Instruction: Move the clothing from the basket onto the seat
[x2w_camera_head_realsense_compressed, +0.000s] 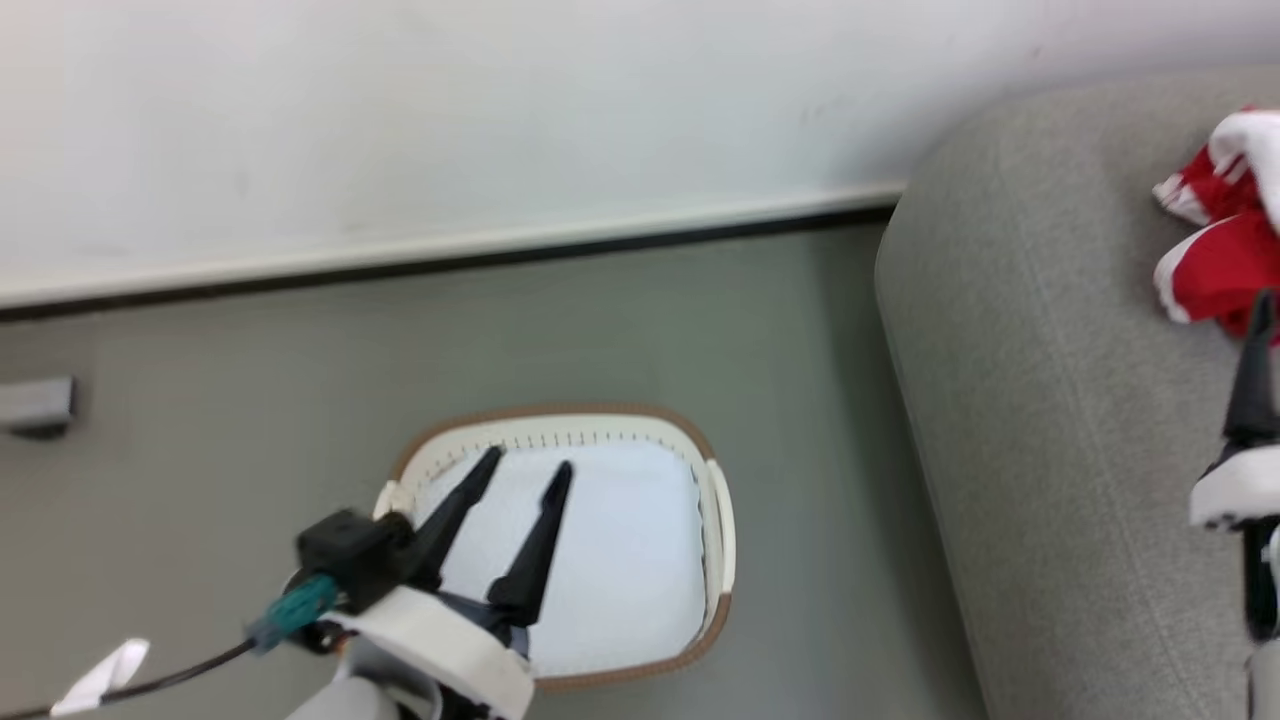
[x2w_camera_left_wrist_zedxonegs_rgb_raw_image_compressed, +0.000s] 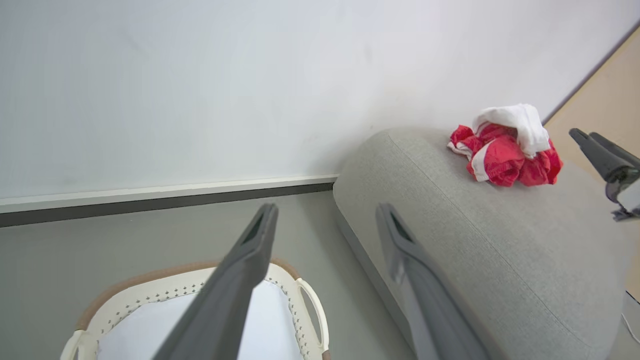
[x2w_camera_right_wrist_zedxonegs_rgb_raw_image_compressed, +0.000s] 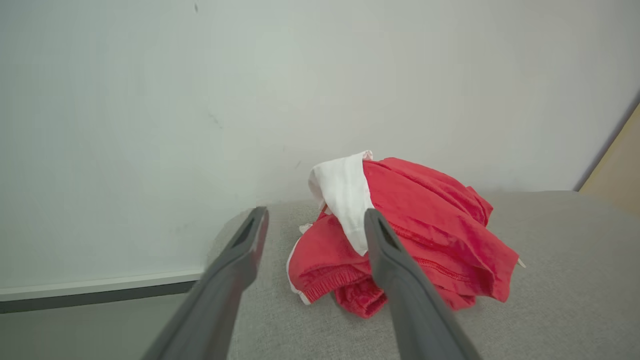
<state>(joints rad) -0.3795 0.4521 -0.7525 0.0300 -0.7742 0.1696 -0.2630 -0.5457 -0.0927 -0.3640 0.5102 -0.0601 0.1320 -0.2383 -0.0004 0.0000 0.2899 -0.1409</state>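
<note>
The red and white clothing (x2w_camera_head_realsense_compressed: 1215, 250) lies crumpled on the light grey seat (x2w_camera_head_realsense_compressed: 1050, 400) at the right; it also shows as the clothing (x2w_camera_left_wrist_zedxonegs_rgb_raw_image_compressed: 505, 147) and the clothing (x2w_camera_right_wrist_zedxonegs_rgb_raw_image_compressed: 400, 240), resting on the seat (x2w_camera_left_wrist_zedxonegs_rgb_raw_image_compressed: 500, 240) and the seat (x2w_camera_right_wrist_zedxonegs_rgb_raw_image_compressed: 550, 260). My right gripper (x2w_camera_right_wrist_zedxonegs_rgb_raw_image_compressed: 315, 220) is open just in front of the heap, nothing between its fingers; one dark finger (x2w_camera_head_realsense_compressed: 1255, 370) shows at the right edge. On the floor, the cream basket (x2w_camera_head_realsense_compressed: 715, 530) holds only its pale lining. Above it hovers my left gripper (x2w_camera_head_realsense_compressed: 528, 468), open and empty, also seen as the left gripper (x2w_camera_left_wrist_zedxonegs_rgb_raw_image_compressed: 325, 212) over the basket (x2w_camera_left_wrist_zedxonegs_rgb_raw_image_compressed: 310, 300).
A white wall with a pale skirting board (x2w_camera_head_realsense_compressed: 450, 250) runs behind the basket and seat. Grey floor (x2w_camera_head_realsense_compressed: 220, 440) surrounds the basket. A small grey block (x2w_camera_head_realsense_compressed: 35, 405) sits at the far left. A tan upright panel stands beyond the seat.
</note>
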